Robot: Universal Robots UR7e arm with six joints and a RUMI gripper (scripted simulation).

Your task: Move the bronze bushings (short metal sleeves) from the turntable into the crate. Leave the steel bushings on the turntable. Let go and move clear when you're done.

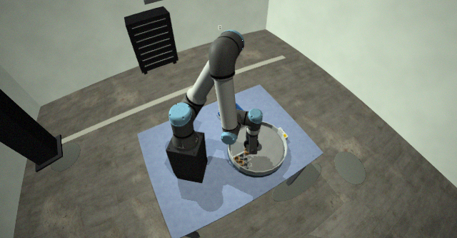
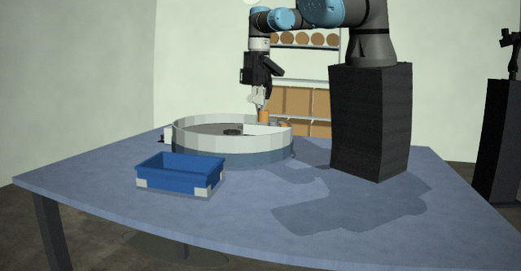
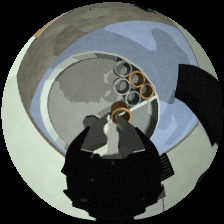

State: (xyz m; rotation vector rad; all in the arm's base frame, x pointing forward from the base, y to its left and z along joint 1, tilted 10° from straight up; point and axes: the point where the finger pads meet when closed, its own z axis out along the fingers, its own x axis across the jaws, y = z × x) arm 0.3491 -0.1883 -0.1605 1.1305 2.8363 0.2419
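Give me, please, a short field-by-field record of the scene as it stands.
tool: shut on one bronze bushing, held over the turntable
remaining on turntable: two bronze bushings and three steel bushings, clustered in one wedge
crate: blue, on the table beside the turntable, apart from the tool

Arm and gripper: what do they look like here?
The arm has dark grey joints with light blue caps and pale grey tube links, on a black block pedestal. The gripper has a black boxy body and pale fingers. No cables or markings show.
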